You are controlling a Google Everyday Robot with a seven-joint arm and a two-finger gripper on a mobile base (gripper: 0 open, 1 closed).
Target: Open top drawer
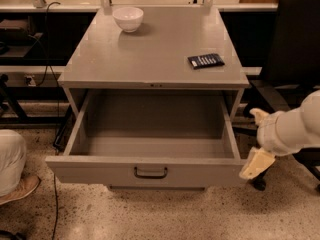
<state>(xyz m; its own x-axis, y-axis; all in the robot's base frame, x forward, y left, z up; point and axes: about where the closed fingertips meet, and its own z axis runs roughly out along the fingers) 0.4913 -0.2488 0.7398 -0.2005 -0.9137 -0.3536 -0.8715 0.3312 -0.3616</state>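
The top drawer (95,172) of the grey cabinet stands pulled far out toward me. Its deep grey box (155,134) is empty, and the small dark loop handle (150,172) sits at the centre of the front. My gripper (256,140), on a white arm coming in from the right edge, is just off the drawer's right front corner. Its two cream fingers (256,163) are spread apart and hold nothing. The gripper is clear of the handle. No other drawers show below.
On the cabinet top (150,59) stand a white bowl (128,18) at the back left and a flat dark device (205,60) at the right. A black chair (295,49) stands to the right. A person's leg and shoe (12,166) are at the left. Cables (50,59) hang behind.
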